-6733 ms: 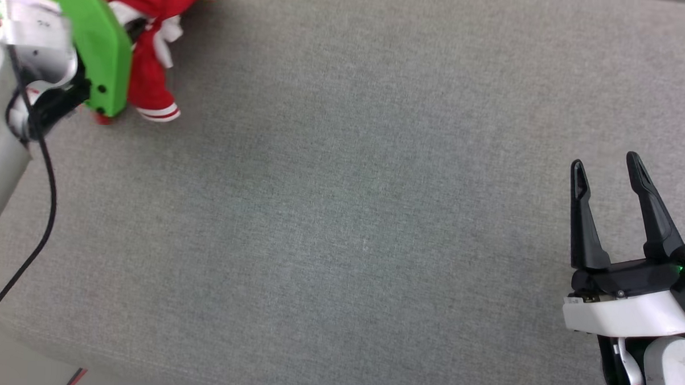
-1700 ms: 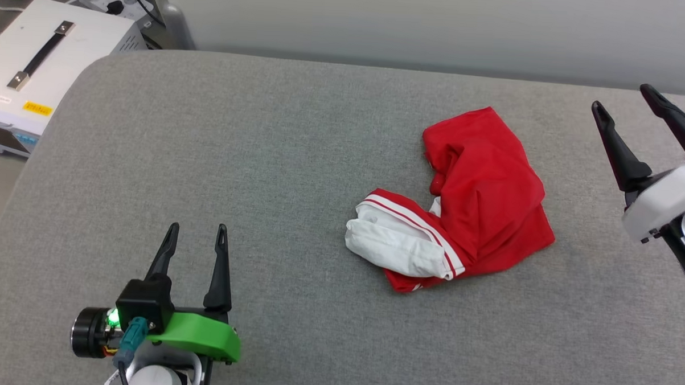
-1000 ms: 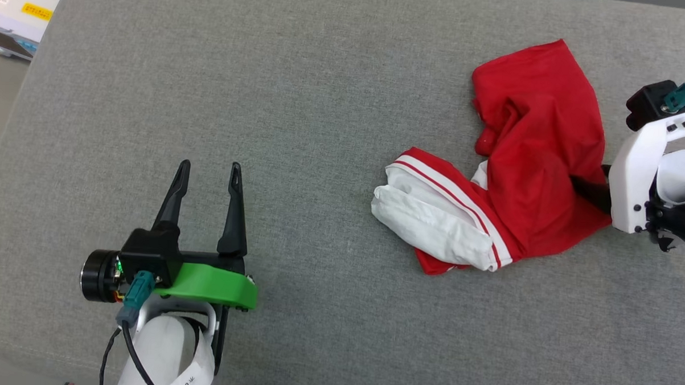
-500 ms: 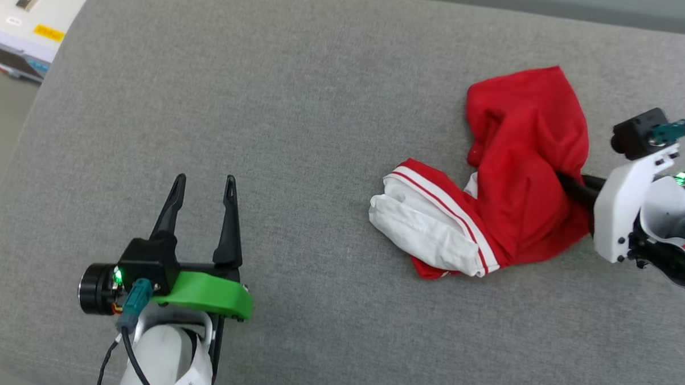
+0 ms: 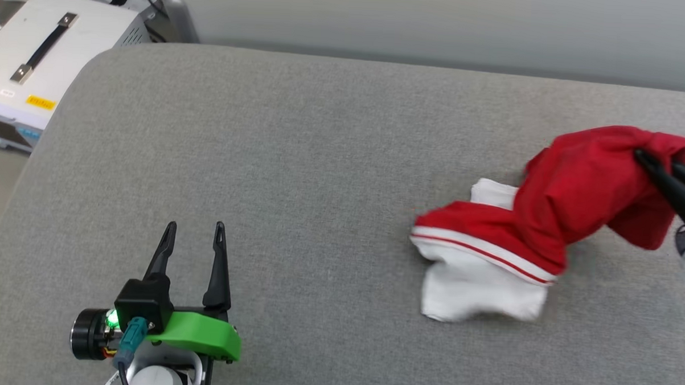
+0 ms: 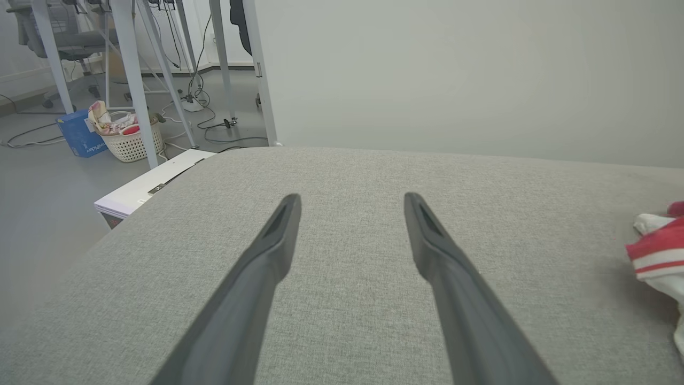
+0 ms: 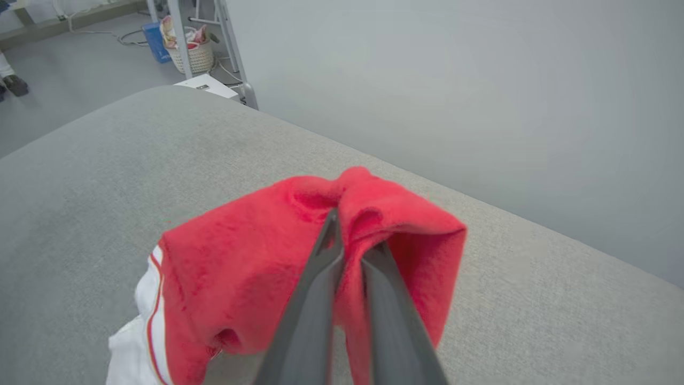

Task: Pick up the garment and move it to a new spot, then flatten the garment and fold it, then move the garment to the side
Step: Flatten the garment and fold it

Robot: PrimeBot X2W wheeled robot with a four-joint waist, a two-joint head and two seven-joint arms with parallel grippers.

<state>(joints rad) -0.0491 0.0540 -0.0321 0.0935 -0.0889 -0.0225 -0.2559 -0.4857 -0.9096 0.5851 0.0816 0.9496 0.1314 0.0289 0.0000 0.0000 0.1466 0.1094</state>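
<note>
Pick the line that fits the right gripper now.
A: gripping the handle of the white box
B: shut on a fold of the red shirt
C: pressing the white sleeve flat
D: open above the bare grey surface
B: the right gripper has its jaws closed on bunched red shirt, that end raised, while the white sleeve lies on the grey surface.

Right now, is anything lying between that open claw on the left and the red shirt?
Nothing visible: bare grey padding runs from the left gripper to the shirt. The right gripper is shut on the shirt's raised red end.
</note>
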